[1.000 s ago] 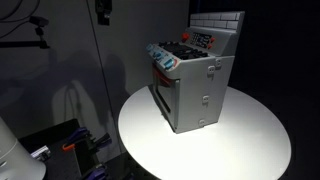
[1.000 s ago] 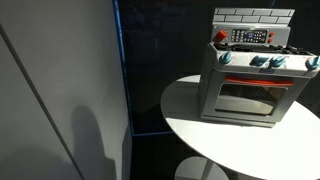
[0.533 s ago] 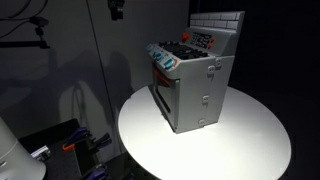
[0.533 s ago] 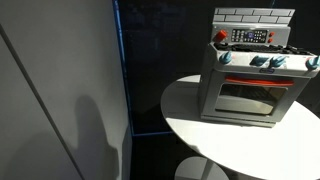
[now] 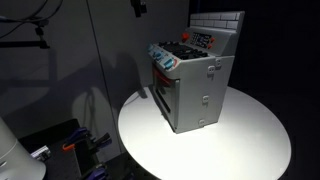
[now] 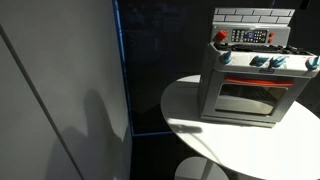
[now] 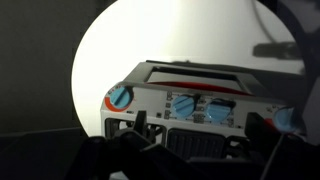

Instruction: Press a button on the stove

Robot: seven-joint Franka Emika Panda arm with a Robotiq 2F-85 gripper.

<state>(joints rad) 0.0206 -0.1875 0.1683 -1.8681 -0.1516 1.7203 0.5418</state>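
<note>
The round white table (image 5: 250, 140) lies well below the dark gripper (image 5: 140, 8), which hangs at the top edge in an exterior view. The small grey boxy toy stove (image 5: 200, 95) stands on this table, under the gripper. In the wrist view, the stove's blue round knobs (image 7: 183, 105) are in front of the tool. Its fingers are spread.

I see: stove (image 5: 195, 90) grey; back panel (image 6: 253, 16) white, brick-tile pattern; knobs (image 7: 183, 105) blue; control strip (image 5: 203, 41) red-white; door stripe (image 6: 255, 82) red; table (image 5: 250, 140) white; wall (image 6: 50, 60) plain grey.
</note>
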